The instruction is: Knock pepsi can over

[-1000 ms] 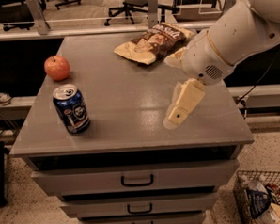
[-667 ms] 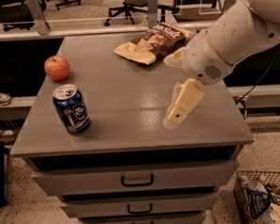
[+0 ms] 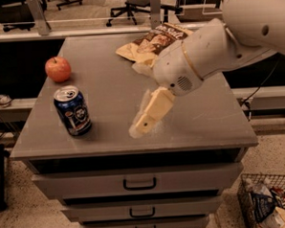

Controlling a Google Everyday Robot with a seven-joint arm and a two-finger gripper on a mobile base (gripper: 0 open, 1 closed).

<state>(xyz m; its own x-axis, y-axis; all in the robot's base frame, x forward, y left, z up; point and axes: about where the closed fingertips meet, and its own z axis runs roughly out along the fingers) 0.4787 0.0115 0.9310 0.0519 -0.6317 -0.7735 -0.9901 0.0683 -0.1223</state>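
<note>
the pepsi can [image 3: 72,111] stands upright near the left front edge of the grey table [image 3: 205,127], with the red apple [image 3: 58,69] farther back. the gripper [image 3: 145,119] points slantwise to the left over the near middle of the tabletop, right of the can and apart from it; whether it is spread or closed does not show. a chip bag [image 3: 150,41] lies at the far side.

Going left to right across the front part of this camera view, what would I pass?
Pepsi can → gripper, low over the middle of the tabletop → wire basket on the floor. The apple and chip bag lie farther back and overlap those sideways, so they are left out.
</note>
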